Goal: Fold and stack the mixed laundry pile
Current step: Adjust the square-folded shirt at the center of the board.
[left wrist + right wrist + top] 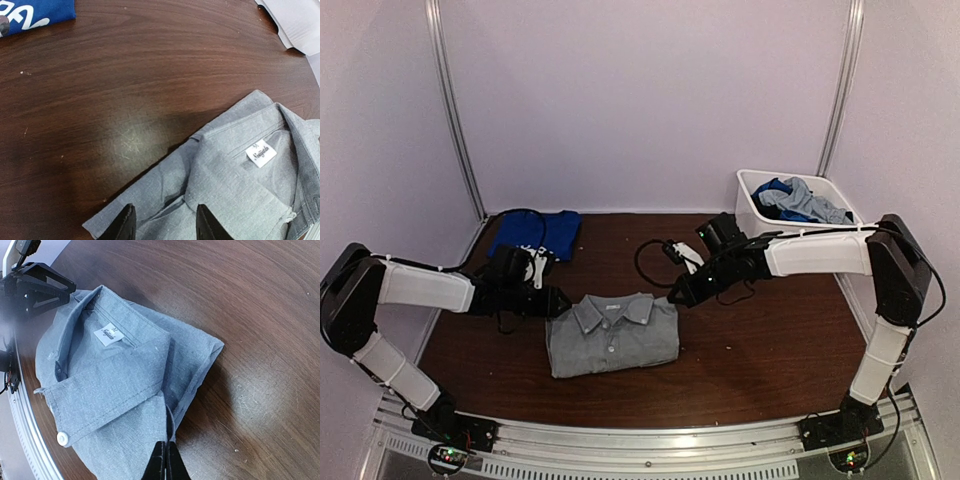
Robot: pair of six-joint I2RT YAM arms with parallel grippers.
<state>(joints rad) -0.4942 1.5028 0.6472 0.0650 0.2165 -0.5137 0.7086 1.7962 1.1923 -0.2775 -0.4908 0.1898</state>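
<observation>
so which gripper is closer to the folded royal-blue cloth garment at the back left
Left. The left gripper is at the left edge of the folded light-grey collared shirt, just in front of the royal-blue garment; the right gripper is at the shirt's right corner, farther away.

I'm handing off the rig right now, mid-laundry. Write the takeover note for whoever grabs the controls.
Left gripper: open, fingers apart over the grey shirt's left edge.
Right gripper: shut, tip at the shirt's right edge; can't tell if it pinches cloth.
Things: grey shirt folded mid-table; blue shirt folded at rear left; blue and grey clothes in the white bin, rear right.
Done: two pieces folded, lying apart.
To do: stack them, then fold and add the bin's clothes.
</observation>
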